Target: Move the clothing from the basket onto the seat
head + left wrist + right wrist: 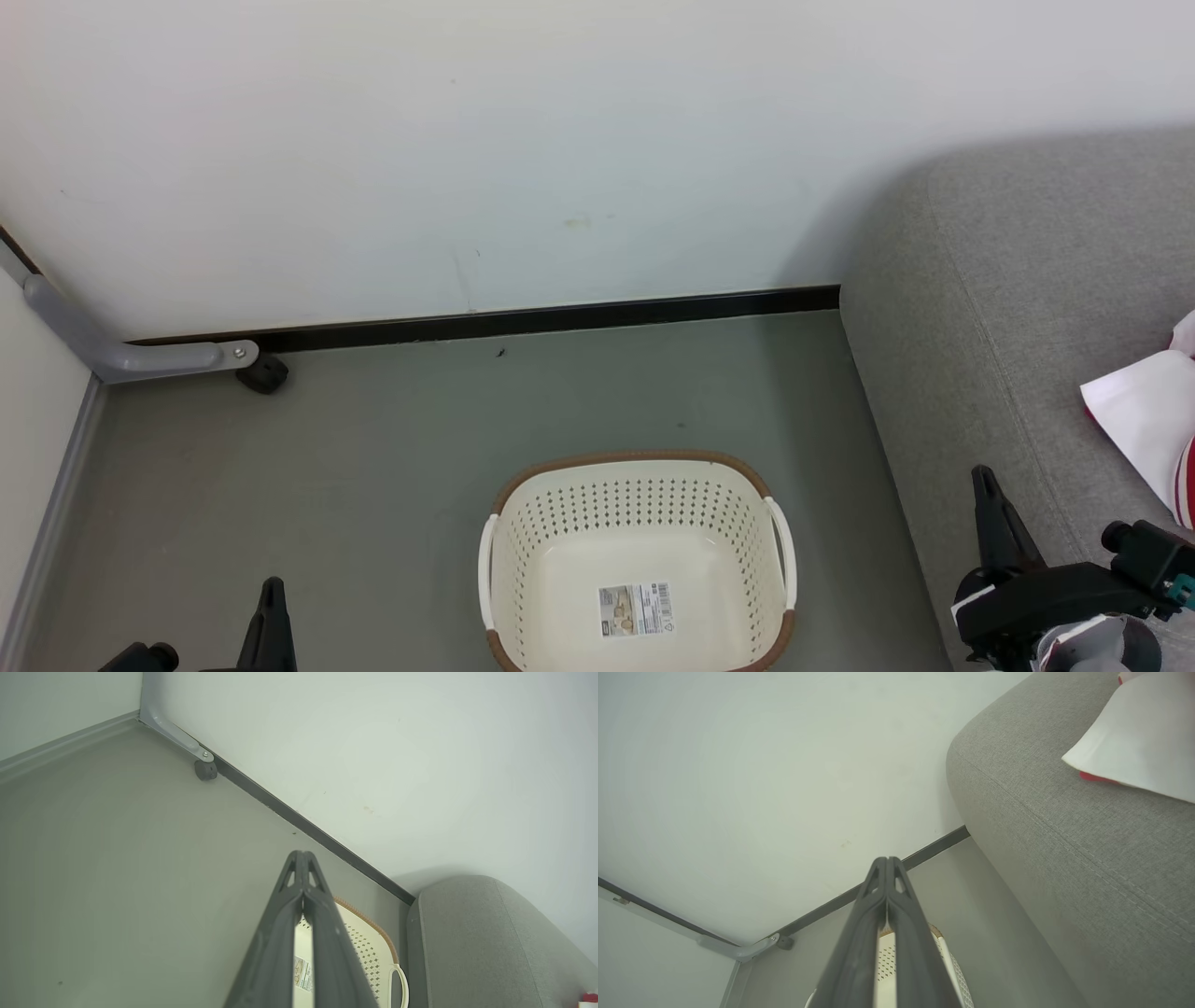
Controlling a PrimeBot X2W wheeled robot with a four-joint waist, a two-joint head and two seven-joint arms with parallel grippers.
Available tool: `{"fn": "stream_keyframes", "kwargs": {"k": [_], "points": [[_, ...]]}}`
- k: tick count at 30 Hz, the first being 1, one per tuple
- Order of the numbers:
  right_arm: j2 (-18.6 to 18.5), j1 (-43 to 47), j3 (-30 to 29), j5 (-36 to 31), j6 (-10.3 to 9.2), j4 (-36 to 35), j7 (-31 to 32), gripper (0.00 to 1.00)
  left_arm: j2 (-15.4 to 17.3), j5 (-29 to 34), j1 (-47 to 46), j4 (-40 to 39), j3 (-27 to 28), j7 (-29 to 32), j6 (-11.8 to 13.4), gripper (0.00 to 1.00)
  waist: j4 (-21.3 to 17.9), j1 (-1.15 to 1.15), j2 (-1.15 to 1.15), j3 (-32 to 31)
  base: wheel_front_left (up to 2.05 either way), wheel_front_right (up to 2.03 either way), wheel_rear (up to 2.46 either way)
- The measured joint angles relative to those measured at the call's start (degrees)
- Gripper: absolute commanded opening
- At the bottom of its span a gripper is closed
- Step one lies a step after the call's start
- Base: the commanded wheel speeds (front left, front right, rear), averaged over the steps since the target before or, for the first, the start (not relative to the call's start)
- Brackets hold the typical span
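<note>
**As the basket stands bare, both grippers hang closed**

Since nothing but a paper label (636,609) lies in the oval cream plastic basket (635,509) with its perforated sides and brown woven-look rim, your head view suggests the transfer is done or nearly so. The basket stands on the grey-green floor (373,467) just beside the large light grey fabric seat (980,308). The soft red-and-white clothing (1144,415) lies on the seat cushion, cut off by that view's right edge. You'll find the left gripper (272,586) low at the left above the floor. The right gripper (983,478) is over the seat's front edge, near the clothing but apart from it. Neither needs to be spread, I judge, because the basket offers nothing to pick.

In your left wrist view, the left gripper (302,855) has its two dark fingers pressed together tip to tip. It holds nothing and points past the basket's far rim toward the wall's dark skirting (308,828).

In your right wrist view, the right gripper (887,860) is likewise closed, empty and touching nothing. The white panel of the clothing (1139,746) rests on the seat to its upper right, well apart from the fingertips.
</note>
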Motion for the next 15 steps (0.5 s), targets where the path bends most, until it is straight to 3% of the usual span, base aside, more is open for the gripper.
{"fn": "stream_keyframes", "kwargs": {"k": [15], "points": [[0.1, 0.1, -2.2, 12.5, 0.0, -1.6, 3.3, 0.0, -1.3, -9.2, -1.0, -0.3, 2.0, 3.0, -1.8, 0.0, -0.4, 0.0, 0.0, -0.3, 0.0, 0.0, 0.0]]}}
